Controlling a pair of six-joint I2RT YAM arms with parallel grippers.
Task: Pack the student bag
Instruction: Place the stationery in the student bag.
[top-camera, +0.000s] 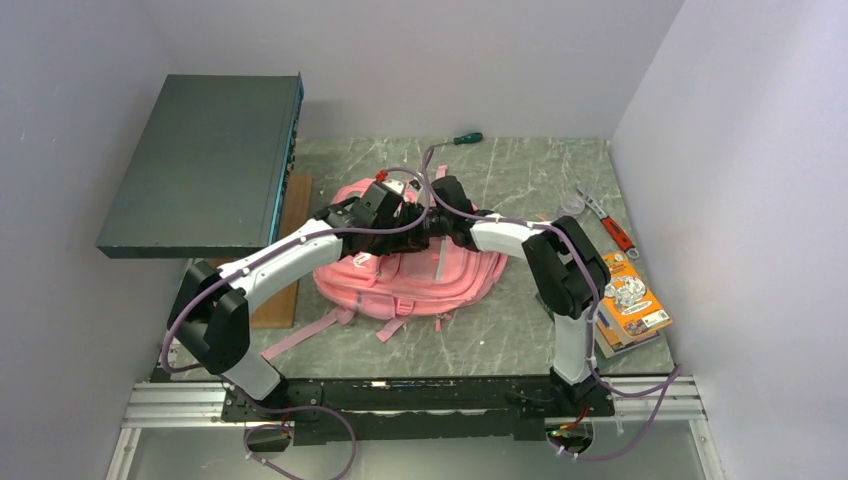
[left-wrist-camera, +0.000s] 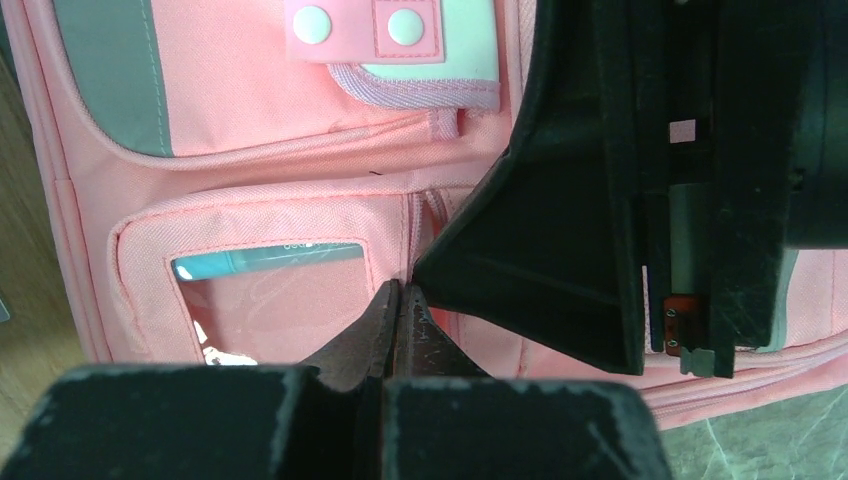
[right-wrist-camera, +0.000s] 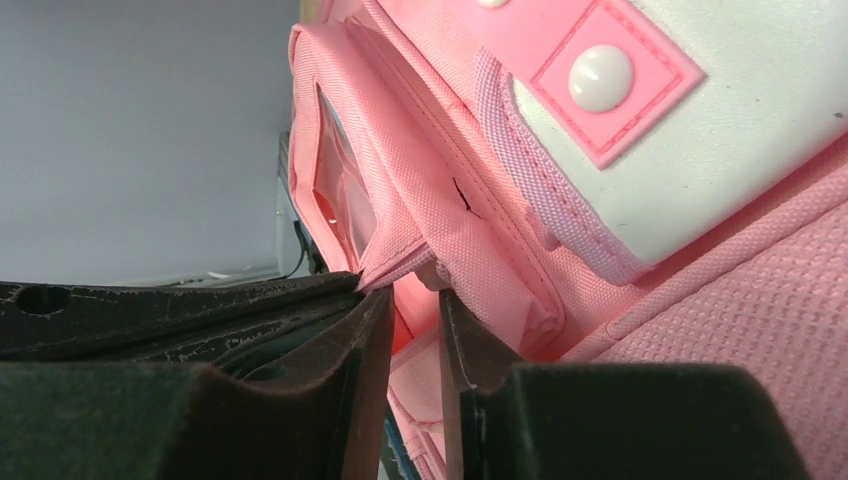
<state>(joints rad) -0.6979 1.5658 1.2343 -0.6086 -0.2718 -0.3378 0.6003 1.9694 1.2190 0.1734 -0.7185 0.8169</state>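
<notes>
As both touch the student bag (top-camera: 400, 285), the left hand (left-wrist-camera: 397, 297) is closed, the right hand (right-wrist-camera: 412, 297) narrowly parted.

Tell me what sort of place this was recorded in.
Probably a lab robot cell, not a classroom: plain walls box in a marble-patterned table, an aluminium mounting rail fronts it, and a screwdriver and wrench lie about.

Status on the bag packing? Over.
Left gripper shut at front pocket edge. Right gripper at same pocket, slightly apart, grip unclear. Student bag flat on table. Grippers crowd each other.
</notes>
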